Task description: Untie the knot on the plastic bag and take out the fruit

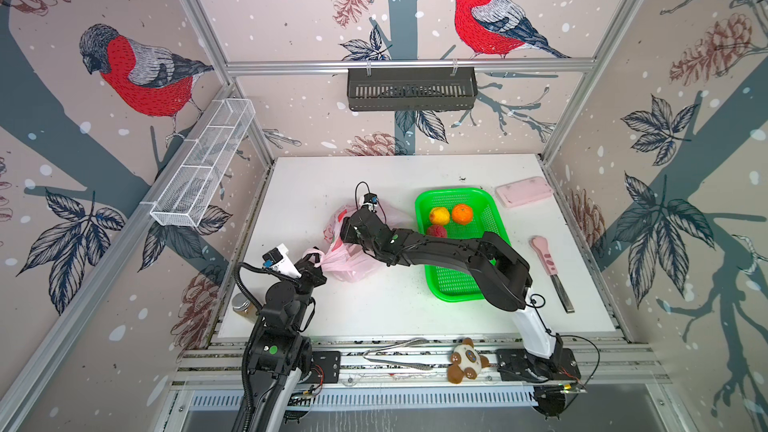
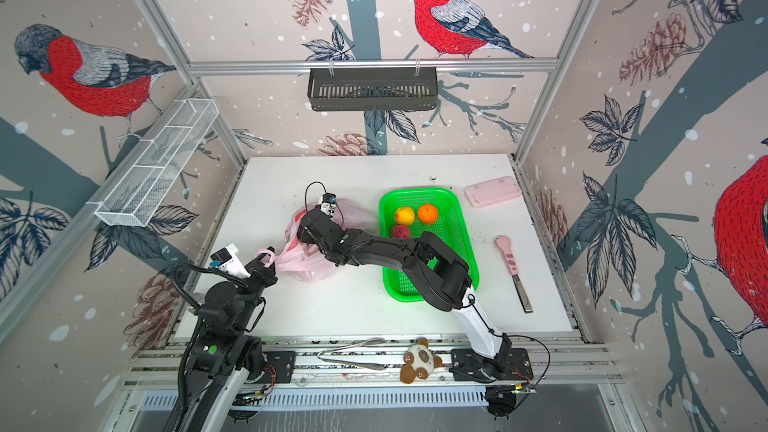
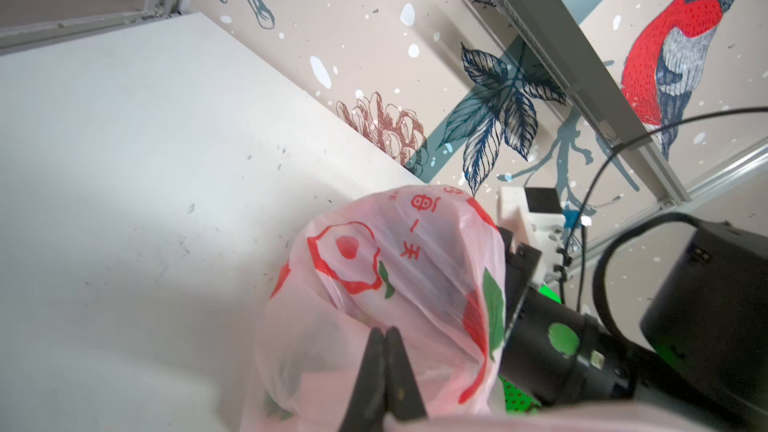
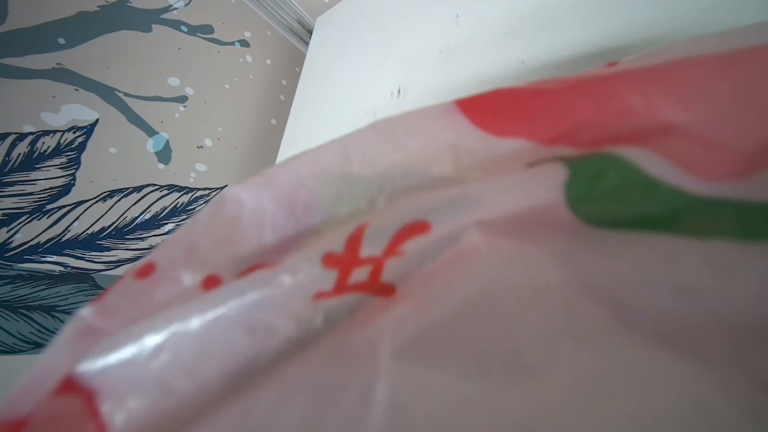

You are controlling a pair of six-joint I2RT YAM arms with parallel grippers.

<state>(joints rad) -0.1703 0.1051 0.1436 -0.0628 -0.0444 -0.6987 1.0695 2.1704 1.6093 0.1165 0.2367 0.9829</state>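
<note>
Left fingers: clenched flat together, tips pinching the thin film of the plastic bag. In both top views the plastic was gathered to a narrow neck at these fingers, and a pale pink handle loop curled over them. The bag body lay slumped on the white counter just beyond the left fingertips, with its red-and-green fruit prints and red characters facing the left wrist camera. Right fingers: not visible in any view. They sat buried in the bag's folds on the far side of the bag from the left fingers, under the black wrist block of the right arm. The right wrist view showed bag film pressed close and blurred. Could not tell whether the right fingers were spread or closed, nor whether they held anything. Fruit seen: yellow citrus, orange citrus and bumpy red ball lay close together in the green basket. All three were well apart from the left fingers and lay past the right fingers on the side away from the bag. The right arm crossed over the basket's near half. The bag's contents could not be made out through the film. Beyond the basket from the right fingers, a pink case and a pink-handled knife lay flat on the counter, apart from each other.
</note>
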